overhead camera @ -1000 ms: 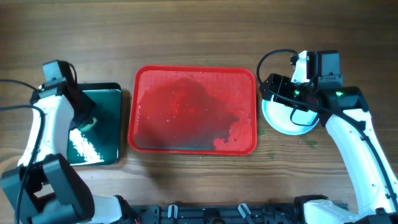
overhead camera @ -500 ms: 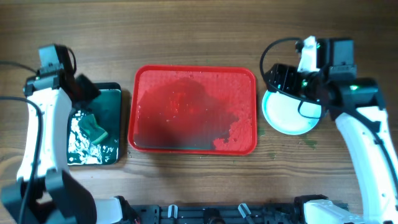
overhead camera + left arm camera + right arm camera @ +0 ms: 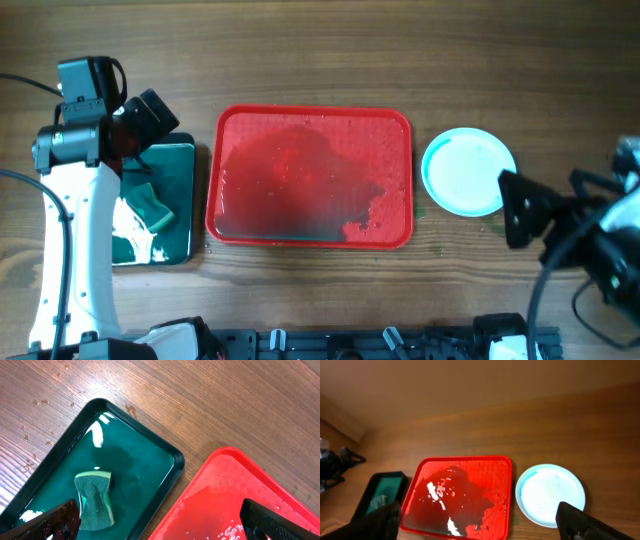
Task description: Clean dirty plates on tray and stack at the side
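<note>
The red tray lies mid-table, wet and with no plate on it; it also shows in the right wrist view, tray. A pale turquoise plate rests on the wood just right of it, wiped clean, plate. Whether other plates lie under it does not show. My left gripper hangs open above the far end of the black basin, nothing between its fingers. My right gripper is raised at the front right, open and empty, well clear of the plate.
A green sponge lies in the black basin's teal water, sponge. The basin sits close to the tray's left rim. Bare wooden table runs behind the tray and plate.
My left gripper opened, left the sponge in the basin and drew back toward the far end. My right arm pulled away from the plate to the front right and rose.
</note>
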Controlling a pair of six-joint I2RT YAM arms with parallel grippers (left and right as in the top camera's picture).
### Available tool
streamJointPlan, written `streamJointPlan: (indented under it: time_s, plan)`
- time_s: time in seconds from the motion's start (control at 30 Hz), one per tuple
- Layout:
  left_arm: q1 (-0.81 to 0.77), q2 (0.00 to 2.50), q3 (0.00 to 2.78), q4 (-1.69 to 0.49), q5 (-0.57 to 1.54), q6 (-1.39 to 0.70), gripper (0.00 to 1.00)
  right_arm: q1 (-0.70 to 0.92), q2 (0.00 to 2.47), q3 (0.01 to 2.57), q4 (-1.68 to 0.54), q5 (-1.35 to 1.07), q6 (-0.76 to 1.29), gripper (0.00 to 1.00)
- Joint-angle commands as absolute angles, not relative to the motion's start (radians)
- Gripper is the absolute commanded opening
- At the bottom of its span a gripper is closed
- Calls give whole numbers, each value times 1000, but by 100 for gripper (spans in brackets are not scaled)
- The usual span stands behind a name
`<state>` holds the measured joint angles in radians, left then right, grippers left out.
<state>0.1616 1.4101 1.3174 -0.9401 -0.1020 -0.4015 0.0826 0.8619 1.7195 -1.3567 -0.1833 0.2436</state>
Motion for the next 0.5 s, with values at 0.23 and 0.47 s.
streamJointPlan:
  time_s: [0.23, 0.47]
  plan:
    - [159, 1409, 1324, -939, -94, -397, 100, 68, 672, 1406, -1111, -34, 100, 100]
    - [159, 1409, 1324, -939, -94, -397, 100, 37, 136, 520, -408, -102, 29, 100]
